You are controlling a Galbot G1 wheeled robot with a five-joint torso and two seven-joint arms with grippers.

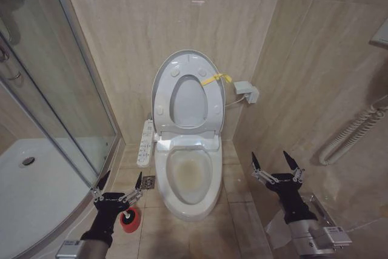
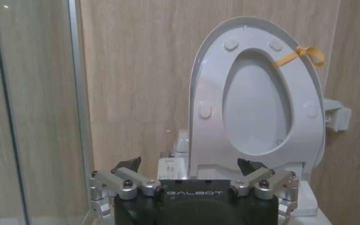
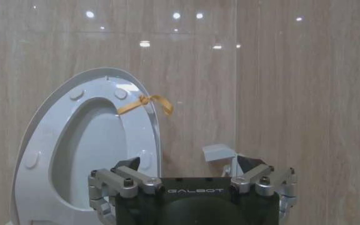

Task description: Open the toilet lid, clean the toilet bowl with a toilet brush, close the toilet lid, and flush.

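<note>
Against the tiled back wall, one toilet bowl [image 1: 188, 177] is seen on the floor, with a faint brownish stain showing inside it. Raised upright above it are one toilet lid [image 1: 162, 83] and one ring-shaped seat [image 1: 209, 107], both leaning back against the wall, the seat nested in front of the lid. One yellow ribbon [image 1: 216, 79] is tied at the raised edge, on the robot's right side.

So the opening step is judged done: the lid is already up and the bowl lies exposed. The scrubbing is not yet begun, and closing and flushing are left after that.

To the robot's left, a glass shower enclosure [image 1: 54, 77] and its white tray [image 1: 36, 186] are seen. One white control strip [image 1: 145, 142] hangs beside the bowl, and one small white box [image 1: 247, 91] is fixed to the wall on the other side.

Two grippers are counted. The left gripper [image 1: 120, 183] is held low beside the bowl, its jaws spread and nothing between them. Just beneath it on the floor, one red holder cup [image 1: 129, 219] is partly hidden; the toilet brush itself cannot be made out, though it is judged to stand there. The right gripper [image 1: 276, 163] is held on the other side of the bowl, likewise spread wide and empty, well apart from the lid.
</note>
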